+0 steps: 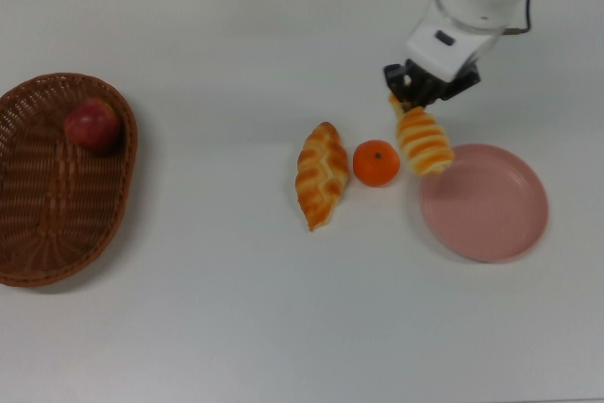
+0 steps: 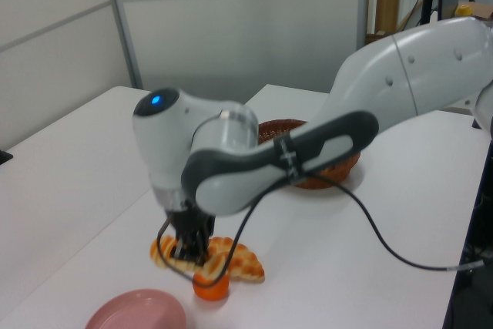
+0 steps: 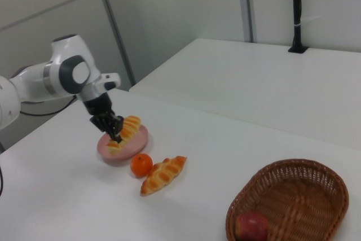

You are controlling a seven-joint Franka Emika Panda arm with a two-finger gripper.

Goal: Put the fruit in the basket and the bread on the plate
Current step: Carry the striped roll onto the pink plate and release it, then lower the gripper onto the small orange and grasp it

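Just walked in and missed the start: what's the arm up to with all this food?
The gripper holds the ridged roll in the air at the edge of the pink plate, which has nothing on it yet. The apple already sits in the basket. The tangerine and the twisted loaf lie on the table, side by side between basket and plate.
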